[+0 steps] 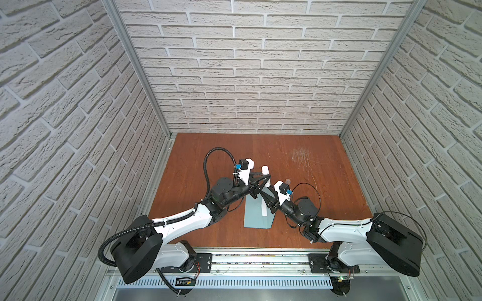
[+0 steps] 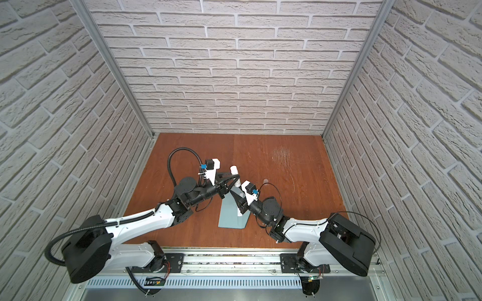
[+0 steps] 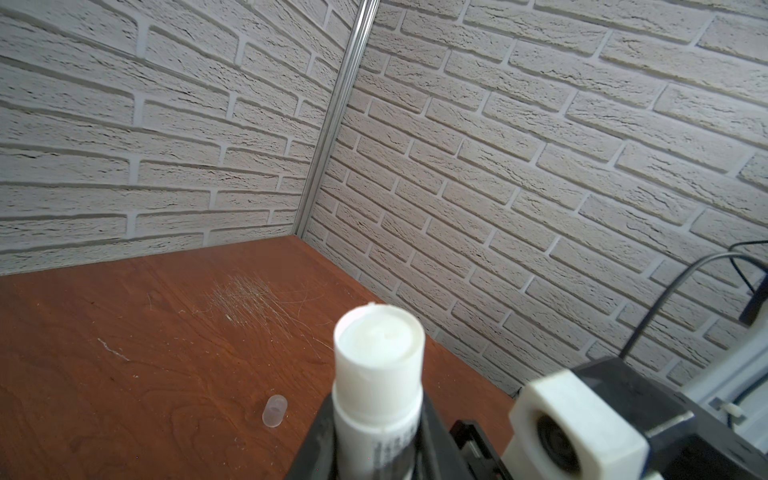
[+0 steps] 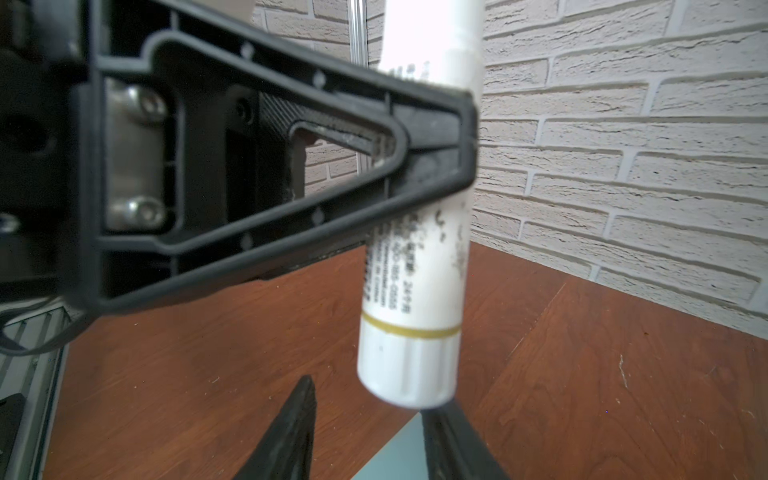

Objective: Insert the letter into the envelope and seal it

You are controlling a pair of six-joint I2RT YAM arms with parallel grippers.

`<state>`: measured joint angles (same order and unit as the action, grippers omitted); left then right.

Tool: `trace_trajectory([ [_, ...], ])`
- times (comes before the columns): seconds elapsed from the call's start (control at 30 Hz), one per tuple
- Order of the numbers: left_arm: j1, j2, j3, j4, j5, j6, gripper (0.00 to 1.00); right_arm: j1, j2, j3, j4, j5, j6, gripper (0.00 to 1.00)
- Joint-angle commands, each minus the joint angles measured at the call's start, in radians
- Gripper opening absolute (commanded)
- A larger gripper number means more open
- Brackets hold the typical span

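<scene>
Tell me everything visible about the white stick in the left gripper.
The white glue stick is a smooth plastic cylinder with dark print, a gold band and a ridged base knob. It is uncapped, white glue showing at its upper end. The left gripper clamps its middle, roughly upright, the base hanging near the envelope at the right gripper's open fingertips; contact there is unclear.

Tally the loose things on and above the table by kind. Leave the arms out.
Light blue-grey paper envelope: 1
White cylindrical glue stick, gripped in the left pincer: 1
Small clear plastic cap, lying on the brown wooden table: 1
White strip on the envelope, letter or not I cannot tell: 1
Total: 4
</scene>
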<state>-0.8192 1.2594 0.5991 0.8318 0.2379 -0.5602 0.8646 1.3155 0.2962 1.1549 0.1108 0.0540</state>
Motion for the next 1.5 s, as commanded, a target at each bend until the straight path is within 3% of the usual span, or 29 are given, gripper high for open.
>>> trace_trajectory([
  [0.0,0.002,-0.025,-0.019,0.085,0.004,0.008,0.00,0.017,0.007,-0.026,0.158,0.051,-0.044,0.42],
  [0.17,0.002,-0.032,-0.024,0.076,0.002,0.013,0.00,0.027,-0.014,-0.037,0.160,0.108,-0.054,0.49],
  [0.3,0.002,-0.022,-0.019,0.079,0.007,0.011,0.00,0.036,-0.040,-0.029,0.120,0.124,-0.059,0.49],
  [0.63,0.001,0.004,-0.018,0.102,0.019,-0.007,0.00,0.045,-0.064,0.002,0.043,0.116,-0.088,0.37],
  [1.2,-0.011,0.055,-0.022,0.135,0.045,-0.037,0.00,0.046,-0.063,0.027,0.023,0.113,-0.082,0.31],
  [1.47,-0.009,0.055,-0.010,0.067,0.111,-0.033,0.00,0.046,-0.102,0.035,-0.012,0.088,-0.060,0.18],
])
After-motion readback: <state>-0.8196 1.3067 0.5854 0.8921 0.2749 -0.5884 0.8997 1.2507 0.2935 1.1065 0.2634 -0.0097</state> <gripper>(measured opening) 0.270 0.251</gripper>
